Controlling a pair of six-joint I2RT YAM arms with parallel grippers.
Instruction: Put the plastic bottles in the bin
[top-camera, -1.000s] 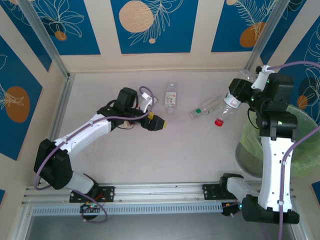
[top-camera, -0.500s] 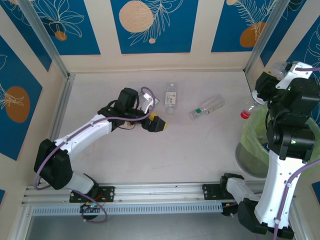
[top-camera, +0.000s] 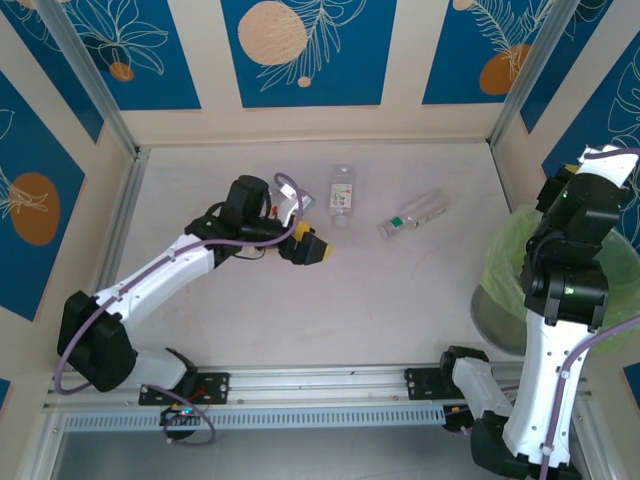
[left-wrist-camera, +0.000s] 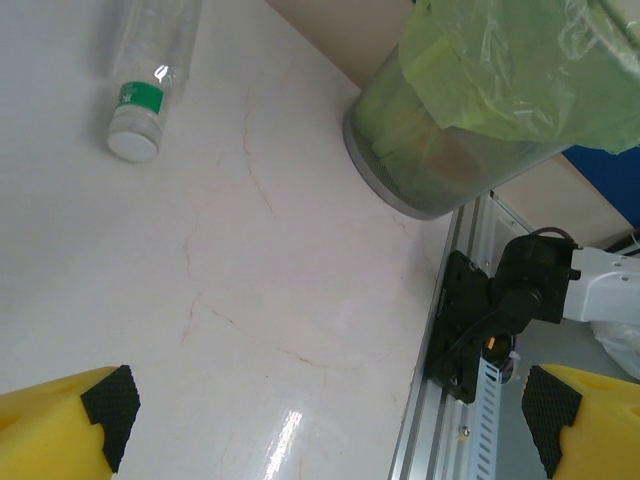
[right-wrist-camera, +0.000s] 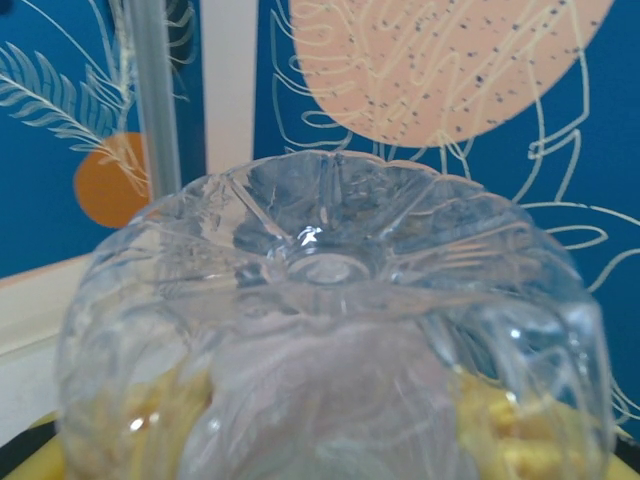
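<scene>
Clear ribbed plastic bottle (right-wrist-camera: 330, 270), seen base-on, sits pinched in the right claw (right-wrist-camera: 330, 455), whose arm hangs over the round bin lined with a light-green bag (top-camera: 505, 268). I judge that if the claw lets go off-centre, the bottle could clip the rim and bounce onto the pale desk (top-camera: 380, 300). The left claw (top-camera: 310, 246) is spread wide and empty, near a clear white-labelled bottle (top-camera: 343, 195) and a green-banded, white-capped one (top-camera: 413, 213). What lies inside the bin I cannot tell, because the arm covers its mouth.
</scene>
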